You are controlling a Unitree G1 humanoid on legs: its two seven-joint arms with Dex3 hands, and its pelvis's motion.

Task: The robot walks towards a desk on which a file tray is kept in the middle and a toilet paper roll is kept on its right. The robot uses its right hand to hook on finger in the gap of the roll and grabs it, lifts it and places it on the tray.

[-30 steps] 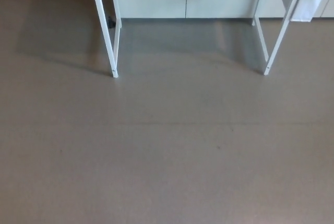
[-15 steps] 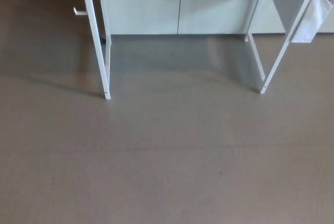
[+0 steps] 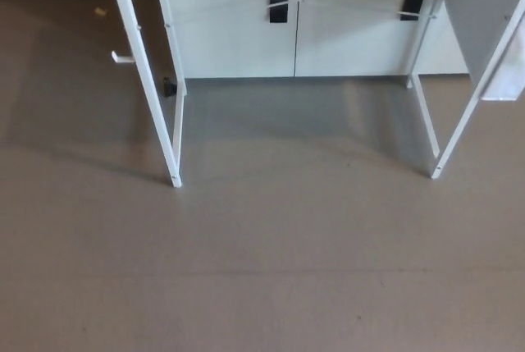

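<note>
"Toilet paper roll: can you see it from where you stand?"

"No. My head camera looks down under the white metal-framed table (image 3: 172,163). I get only its slanted legs, the bare grey-brown floor (image 3: 262,278) and, behind, a white cabinet (image 3: 238,36) with two black handles (image 3: 279,4). The tabletop lies above my view. Going by the task, the toilet paper roll and the file tray sit up there, with the roll to the right of the tray."

"And your right hand?"

"Neither my right hand nor my left hand shows, so I cannot tell whether they are spread or curled. I judge they are kept out of the way because I am on the walk, with nothing to reach yet."

"How far along, then?"

"Only the approach. The table's front feet stand just below the middle of my view, with open floor between us. I should close in squarely between the legs so the roll comes within my right arm's reach. Then I should raise my gaze to find its hollow core before hooking into it."
</note>
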